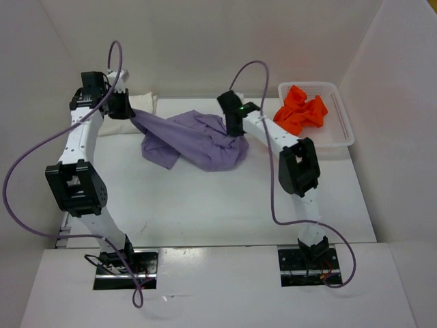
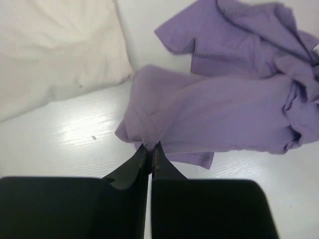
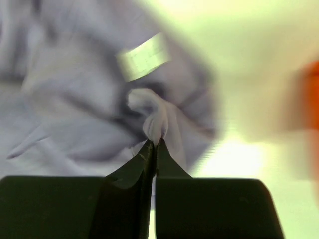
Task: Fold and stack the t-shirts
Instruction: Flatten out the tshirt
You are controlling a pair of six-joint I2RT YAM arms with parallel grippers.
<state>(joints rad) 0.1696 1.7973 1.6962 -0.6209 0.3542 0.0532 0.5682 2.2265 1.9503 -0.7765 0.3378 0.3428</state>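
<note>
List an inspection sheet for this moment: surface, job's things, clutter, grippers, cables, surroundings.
Surface: white table, glossy.
Job's things: lavender shirt crumpled mid-table; white shirt lying at far left; orange shirt bunched in the basket.
Clutter: nothing seen.
Grippers: left gripper, fingers shut on the lavender shirt's edge; right gripper, fingers shut on a fold of it.
Cables: purple cables loop off both arms, none lying on cloth.
Surroundings: white walls on three sides.

Lavender t-shirt [image 1: 196,140] crumpled; orange t-shirt [image 1: 301,109] — in basket [image 1: 341,130]
</note>
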